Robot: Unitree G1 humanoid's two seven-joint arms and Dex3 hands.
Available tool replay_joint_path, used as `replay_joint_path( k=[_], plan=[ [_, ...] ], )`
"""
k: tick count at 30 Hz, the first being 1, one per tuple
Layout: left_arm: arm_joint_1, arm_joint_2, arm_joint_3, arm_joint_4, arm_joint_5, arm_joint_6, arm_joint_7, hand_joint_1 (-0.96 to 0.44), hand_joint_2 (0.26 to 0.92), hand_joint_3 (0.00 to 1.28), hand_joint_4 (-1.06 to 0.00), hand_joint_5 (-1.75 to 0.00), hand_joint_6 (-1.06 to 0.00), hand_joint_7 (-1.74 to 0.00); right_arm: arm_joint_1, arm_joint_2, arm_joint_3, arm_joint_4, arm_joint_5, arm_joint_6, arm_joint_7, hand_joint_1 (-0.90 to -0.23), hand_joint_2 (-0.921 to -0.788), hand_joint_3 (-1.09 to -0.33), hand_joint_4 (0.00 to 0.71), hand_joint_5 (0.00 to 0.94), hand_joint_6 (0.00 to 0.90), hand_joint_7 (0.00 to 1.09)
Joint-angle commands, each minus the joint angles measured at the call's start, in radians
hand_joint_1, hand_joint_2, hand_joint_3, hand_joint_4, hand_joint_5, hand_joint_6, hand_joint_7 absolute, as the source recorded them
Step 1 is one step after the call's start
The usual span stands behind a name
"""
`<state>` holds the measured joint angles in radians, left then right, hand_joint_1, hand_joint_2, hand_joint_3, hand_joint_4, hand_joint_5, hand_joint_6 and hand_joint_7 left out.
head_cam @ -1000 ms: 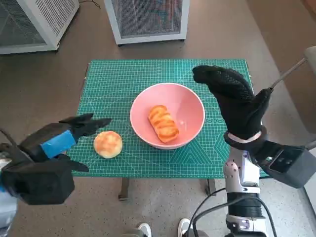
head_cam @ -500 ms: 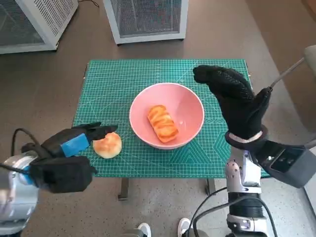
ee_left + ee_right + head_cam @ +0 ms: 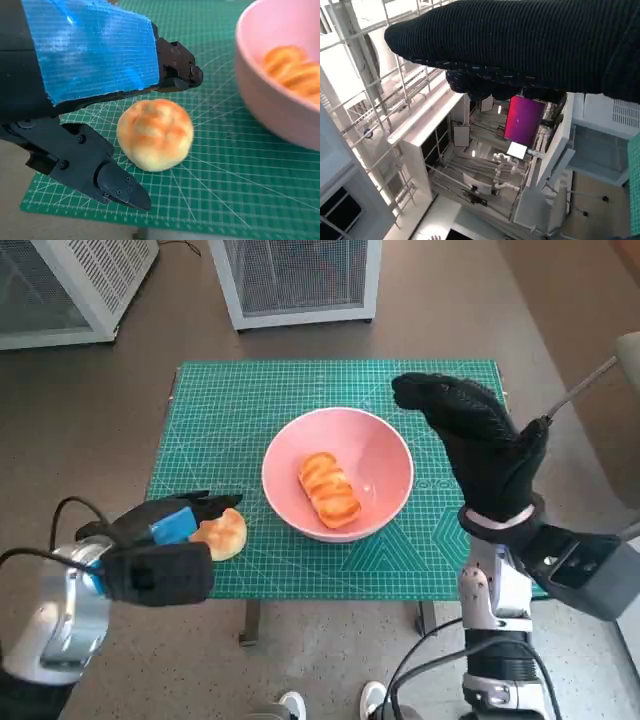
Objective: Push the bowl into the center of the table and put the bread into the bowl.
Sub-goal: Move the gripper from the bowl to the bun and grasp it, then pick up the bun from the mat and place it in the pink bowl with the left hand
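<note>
The pink bowl stands near the middle of the green mat, with a long glazed bread lying inside it. A round bun sits on the mat left of the bowl, near the front edge. My left hand is right at the bun's left side, holding nothing. In the left wrist view its black fingers spread on either side of the bun, with a gap on the thumb side, and the bowl is close by. My right hand is raised upright just right of the bowl, empty.
The green cutting mat covers the small table. Two white mesh cabinets stand on the floor beyond the far edge. Shoes of a person show below the front edge. The right wrist view shows the glove, the room and the mat's edge.
My left hand has dropped lower and moved in toward the bun, its fingers now around it. The bowl, both breads and the right hand have stayed put.
</note>
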<state>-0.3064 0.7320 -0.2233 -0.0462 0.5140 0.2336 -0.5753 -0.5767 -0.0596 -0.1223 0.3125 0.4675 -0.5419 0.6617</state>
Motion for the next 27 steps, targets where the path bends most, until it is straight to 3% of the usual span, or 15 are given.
replay_joint_path(
  k=[1,11,20,21,24,25,26,27],
  plan=[
    [-0.022,-0.035,-0.026,0.084,0.049,-0.037,0.089,-0.17,0.719,0.01,-0.18,-0.01,-0.24,-0.01,0.018,-0.003,0.002,-0.001,-0.004,0.01,0.006,-0.429,-0.892,-0.545,0.281,0.011,0.003,0.73],
    [-0.039,-0.086,-0.057,0.238,0.126,-0.127,0.284,-0.08,0.779,0.02,-0.34,-0.03,-0.38,-0.04,0.02,-0.003,0.002,0.004,-0.003,0.007,0.008,-0.434,-0.903,-0.524,0.292,0.014,0.001,0.74],
    [-0.047,-0.093,-0.062,0.269,0.145,-0.158,0.326,-0.05,0.797,0.01,-0.41,-0.02,-0.45,-0.04,0.021,-0.002,0.003,0.002,-0.004,0.007,0.006,-0.434,-0.911,-0.508,0.295,0.013,0.001,0.74],
    [-0.051,-0.093,-0.066,0.274,0.154,-0.166,0.338,-0.04,0.804,0.02,-0.45,-0.04,-0.5,-0.06,0.023,-0.001,0.004,0.0,-0.005,0.008,0.004,-0.434,-0.912,-0.507,0.298,0.014,0.001,0.74],
    [-0.057,-0.09,-0.071,0.289,0.166,-0.187,0.356,0.03,0.837,0.03,-0.72,-0.16,-0.72,-0.18,0.024,0.0,0.004,-0.003,-0.004,0.011,0.002,-0.432,-0.913,-0.505,0.305,0.017,0.003,0.74],
    [-0.059,-0.089,-0.071,0.295,0.166,-0.195,0.358,0.03,0.843,0.02,-0.74,-0.19,-0.74,-0.2,0.025,0.0,0.004,-0.003,-0.004,0.012,0.002,-0.432,-0.913,-0.505,0.306,0.017,0.004,0.74],
    [-0.06,-0.088,-0.071,0.299,0.167,-0.201,0.361,0.02,0.871,0.04,-0.74,-0.53,-0.69,-0.54,0.025,0.0,0.005,-0.003,-0.003,0.012,0.002,-0.433,-0.914,-0.504,0.308,0.018,0.004,0.74],
    [-0.06,-0.086,-0.071,0.304,0.165,-0.21,0.362,0.02,0.881,0.05,-0.73,-0.66,-0.67,-0.67,0.025,0.0,0.004,-0.004,-0.003,0.012,0.002,-0.433,-0.914,-0.503,0.309,0.018,0.004,0.74]
  ],
)
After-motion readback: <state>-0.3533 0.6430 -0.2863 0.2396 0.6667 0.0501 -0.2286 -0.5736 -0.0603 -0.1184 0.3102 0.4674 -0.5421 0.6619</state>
